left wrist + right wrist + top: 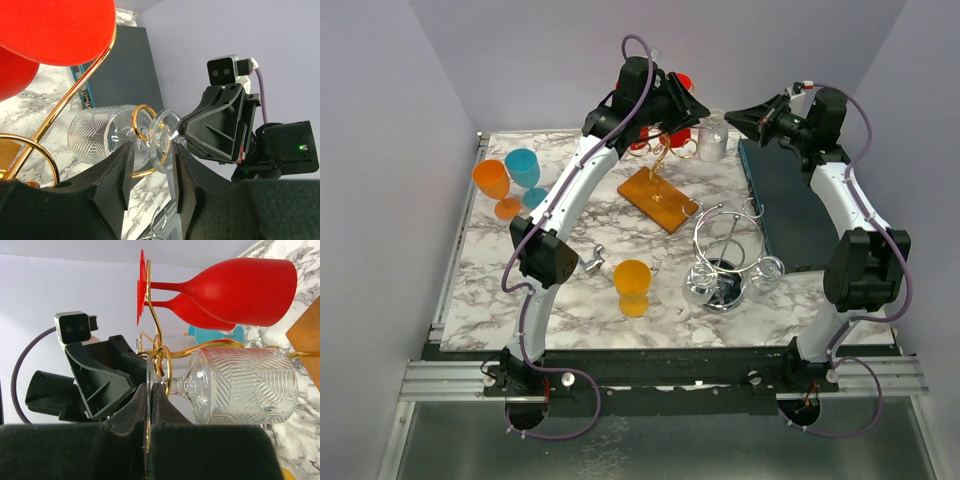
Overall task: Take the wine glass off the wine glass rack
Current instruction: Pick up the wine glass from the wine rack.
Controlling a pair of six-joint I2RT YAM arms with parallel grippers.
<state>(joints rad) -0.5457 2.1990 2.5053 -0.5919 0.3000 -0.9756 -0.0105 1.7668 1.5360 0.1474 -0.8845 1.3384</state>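
Right gripper (151, 390) clamps the clear glass (245, 385) by its foot; left gripper (152, 150) gapes, holding nothing; best to ease it out level, off the rack (657, 198).

The rack (657, 198) is gold wire on an amber base; on it hang a clear, chevron-cut wine glass (245, 385) and red glasses (240, 290).

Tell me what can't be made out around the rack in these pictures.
Top view: the left gripper covers most of the red glasses and the hooks of the rack.
Left wrist view: picture edges crop both red glasses.
Right wrist view: the right gripper hides the lower rim of the foot of the clear glass.
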